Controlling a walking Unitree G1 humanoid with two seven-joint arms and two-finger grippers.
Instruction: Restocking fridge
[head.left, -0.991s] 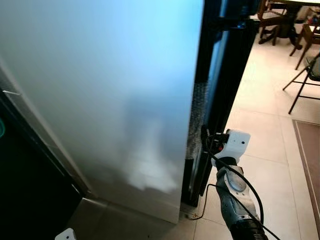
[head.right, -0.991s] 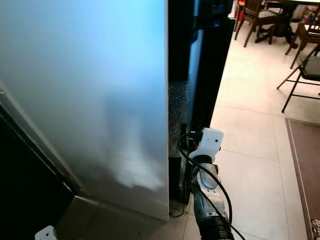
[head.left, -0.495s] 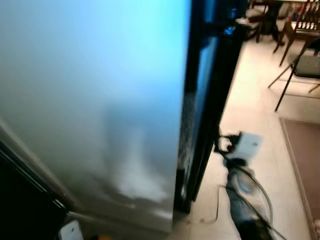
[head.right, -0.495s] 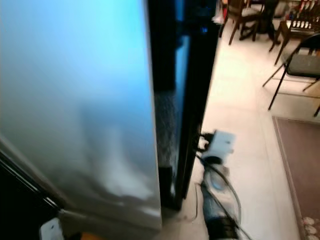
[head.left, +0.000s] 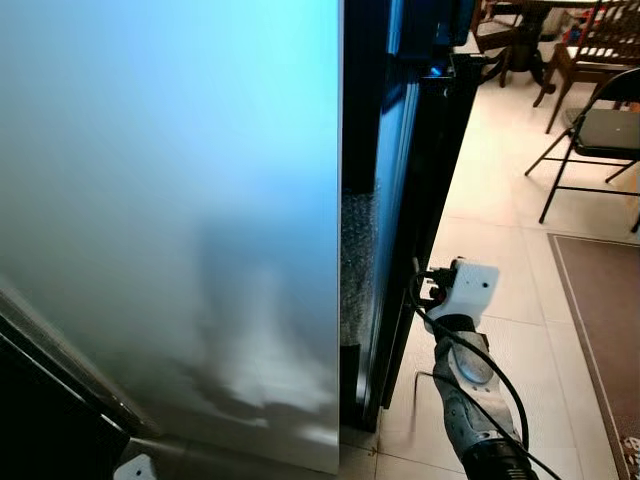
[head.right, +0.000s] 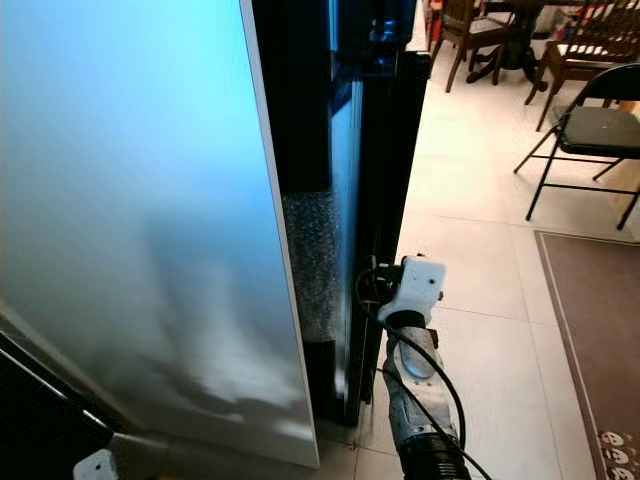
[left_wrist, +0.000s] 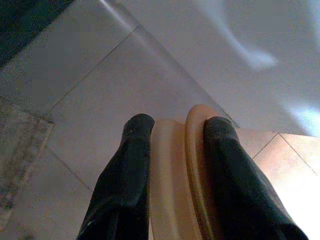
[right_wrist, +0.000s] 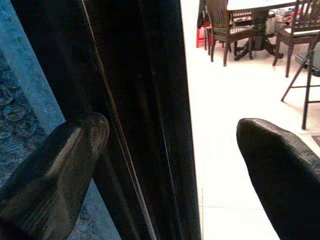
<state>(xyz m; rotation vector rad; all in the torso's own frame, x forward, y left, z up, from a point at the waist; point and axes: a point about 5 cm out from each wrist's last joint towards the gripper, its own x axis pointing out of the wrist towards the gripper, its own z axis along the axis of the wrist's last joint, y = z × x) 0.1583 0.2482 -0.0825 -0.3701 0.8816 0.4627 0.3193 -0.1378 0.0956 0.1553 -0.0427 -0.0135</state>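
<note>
From the head camera you are looking at the fridge door (head.left: 170, 220), a tall, smooth, silvery panel standing upright with its long axis vertical and its free edge turned toward you. Just beside that edge, the black fridge body (head.left: 415, 180) is rising as a glossy dark slab, and a strip of bubble-textured film (head.right: 310, 265) is showing in the gap between the two. Your right gripper (head.left: 418, 285) is reaching forward at the black edge, its white wrist housing and one black cable trailing behind. Pale glossy floor tiles (head.right: 470, 230) are running off to the right, where one black folding chair (head.right: 590, 130) is standing beside a brown rug (head.right: 600, 340).

In the left wrist view, your left gripper (left_wrist: 172, 132) is clenching one tan, rounded, rimmed object (left_wrist: 175, 175) between its two fingers; it could be a lid or container, the view being too close to tell.

In the right wrist view, the two fingers (right_wrist: 60, 165) are standing spread apart, straddling the vertical black edge, with wooden dining chairs (right_wrist: 220, 27) standing beyond.
</note>
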